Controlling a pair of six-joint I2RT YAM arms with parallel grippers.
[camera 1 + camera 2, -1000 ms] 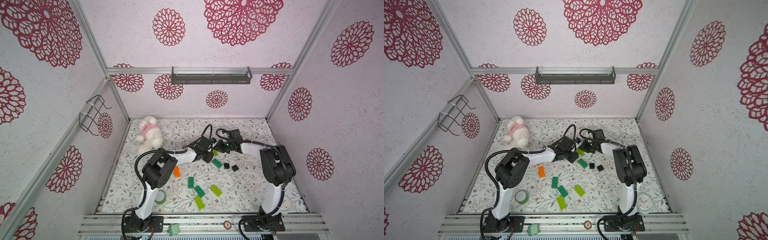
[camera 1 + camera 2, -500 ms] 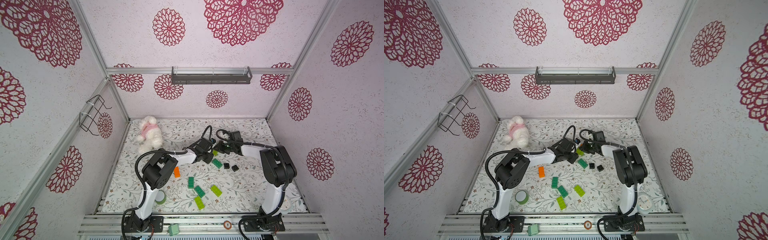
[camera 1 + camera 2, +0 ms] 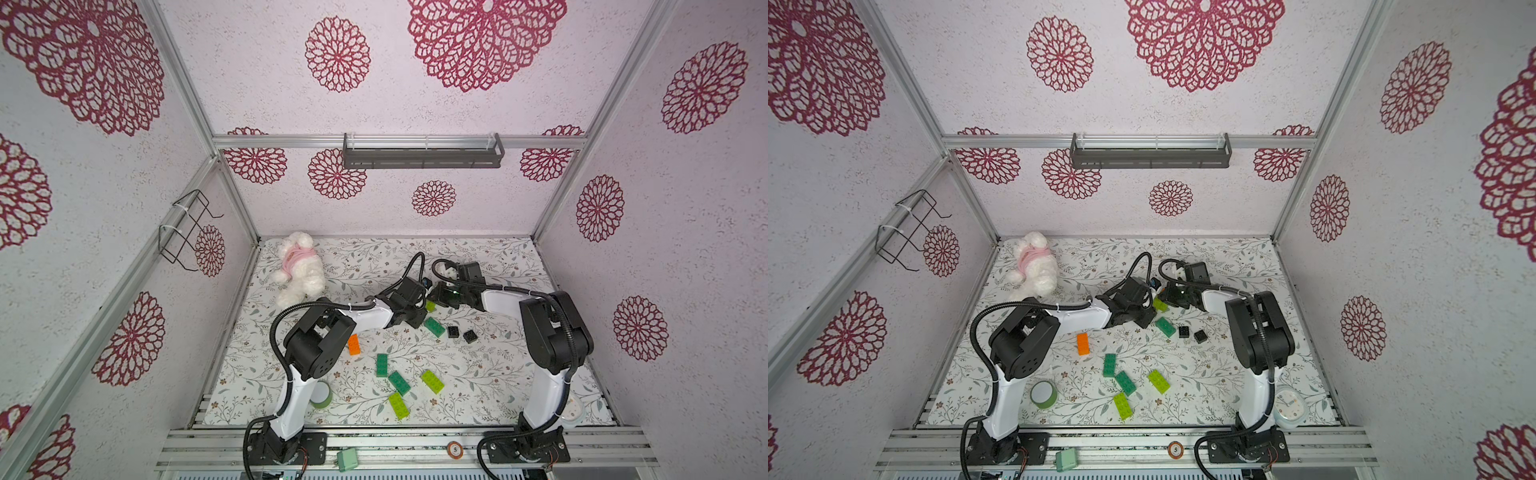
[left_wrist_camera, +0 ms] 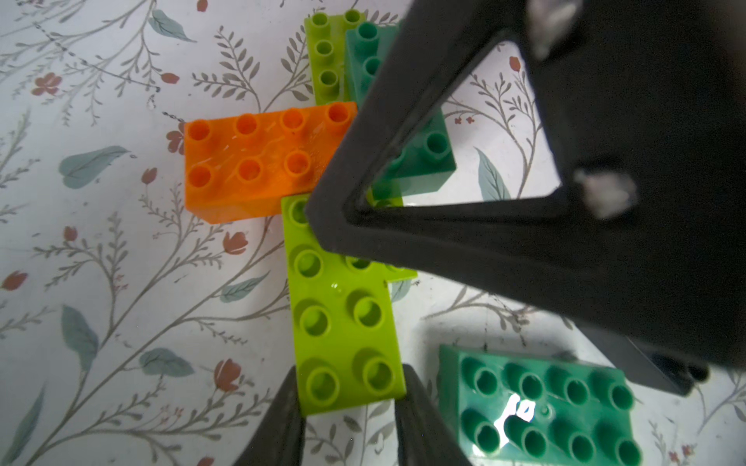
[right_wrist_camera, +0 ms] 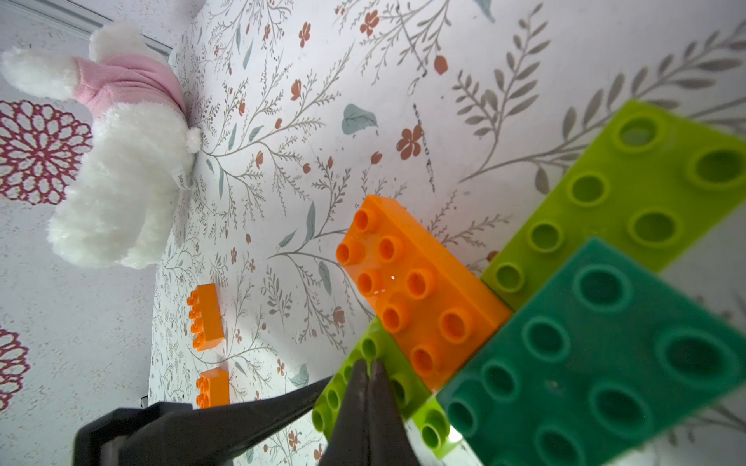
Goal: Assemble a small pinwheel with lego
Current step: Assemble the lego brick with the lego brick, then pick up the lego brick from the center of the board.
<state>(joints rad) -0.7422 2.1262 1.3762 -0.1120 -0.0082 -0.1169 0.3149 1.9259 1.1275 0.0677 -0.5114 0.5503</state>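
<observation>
My right gripper (image 5: pixel 368 369) covers the pinwheel (image 4: pixel 262 161); a loose dark green brick (image 4: pixel 541 407) crowds my left gripper (image 4: pixel 349 397); toward the plush toy (image 5: pixel 117 161), loose orange bricks.

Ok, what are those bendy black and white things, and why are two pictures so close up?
Those are two robot arms, the left arm and the right arm, each ending in a pincer called a gripper. The wide pictures look down from above; the close ones come from cameras on the wrists. On the table lie loose lego bricks, a white plush toy and a green tape roll. In the middle is a half-built pinwheel of orange and green bricks. The left gripper pinches its lime green brick; the right gripper, shut, points at the middle.
</observation>
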